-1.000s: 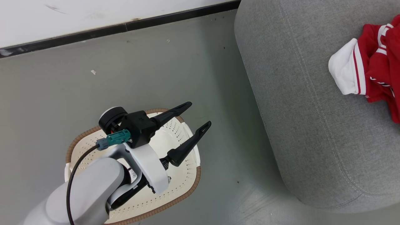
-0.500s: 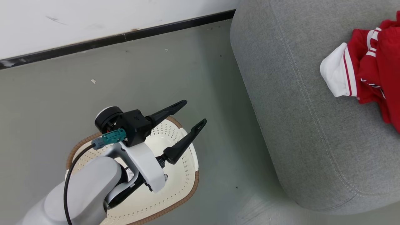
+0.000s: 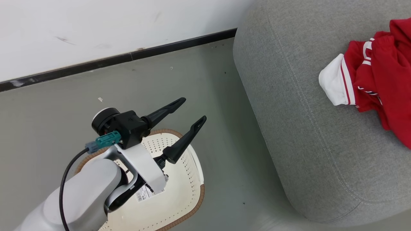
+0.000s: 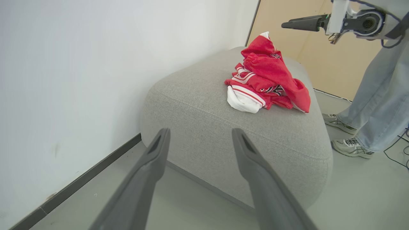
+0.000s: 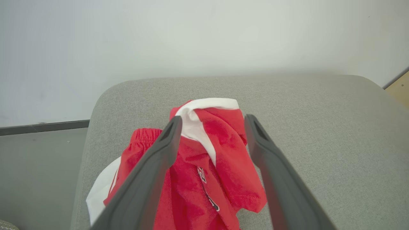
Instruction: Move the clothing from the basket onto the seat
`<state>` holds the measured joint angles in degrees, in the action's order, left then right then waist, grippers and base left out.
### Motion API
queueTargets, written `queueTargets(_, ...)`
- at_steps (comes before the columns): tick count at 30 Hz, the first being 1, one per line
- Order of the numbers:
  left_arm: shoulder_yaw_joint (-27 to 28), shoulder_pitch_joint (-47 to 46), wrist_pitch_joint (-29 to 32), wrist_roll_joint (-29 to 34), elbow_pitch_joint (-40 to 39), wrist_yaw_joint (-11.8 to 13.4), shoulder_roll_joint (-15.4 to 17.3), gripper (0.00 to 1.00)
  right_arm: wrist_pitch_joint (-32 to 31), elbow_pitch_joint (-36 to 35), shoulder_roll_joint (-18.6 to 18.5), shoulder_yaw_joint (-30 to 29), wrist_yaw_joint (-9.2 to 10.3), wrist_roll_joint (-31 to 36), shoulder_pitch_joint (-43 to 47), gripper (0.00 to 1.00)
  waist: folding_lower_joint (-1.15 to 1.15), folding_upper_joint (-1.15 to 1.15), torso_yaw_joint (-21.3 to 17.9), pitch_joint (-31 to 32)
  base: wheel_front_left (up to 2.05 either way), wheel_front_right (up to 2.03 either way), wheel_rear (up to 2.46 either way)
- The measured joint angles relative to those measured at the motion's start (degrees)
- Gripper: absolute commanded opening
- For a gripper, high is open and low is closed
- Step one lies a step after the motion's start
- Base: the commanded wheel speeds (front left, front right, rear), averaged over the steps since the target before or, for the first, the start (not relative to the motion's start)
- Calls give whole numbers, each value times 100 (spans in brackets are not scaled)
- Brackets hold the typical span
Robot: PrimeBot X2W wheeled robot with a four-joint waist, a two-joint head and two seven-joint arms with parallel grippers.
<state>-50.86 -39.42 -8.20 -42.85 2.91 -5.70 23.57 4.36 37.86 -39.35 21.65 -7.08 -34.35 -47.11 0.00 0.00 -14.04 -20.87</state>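
The red clothing (image 3: 379, 77) lay heaped on the grey seat (image 3: 305, 144), the right gripper (image 5: 213, 118) poised above it, jaws wide and empty, while the left gripper (image 3: 194, 108), equally spread and holding nothing, hovered over the basket (image 3: 179, 192), pointing nearly level toward the seat.

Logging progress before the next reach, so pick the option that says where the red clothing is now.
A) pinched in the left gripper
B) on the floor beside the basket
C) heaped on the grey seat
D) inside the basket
C: the red clothing lies in a heap on top of the grey seat. The left gripper is open with nothing in it above the basket, whose visible inside shows no fabric.
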Motion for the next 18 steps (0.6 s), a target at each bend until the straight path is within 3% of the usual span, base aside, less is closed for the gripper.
queueTargets(7, 256, 115, -268, -73, 181, 107, -11, 100, 227, -337, -59, 119, 0, -129, -156, 100, 0, 0, 10, 279, 0, 0, 0)
queueTargets(18, 697, 565, -502, -298, 460, 433, 20, 100, 672, -825, 196, 463, 0, -449, -119, 100, 0, 0, 163, 790, 0, 0, 0)
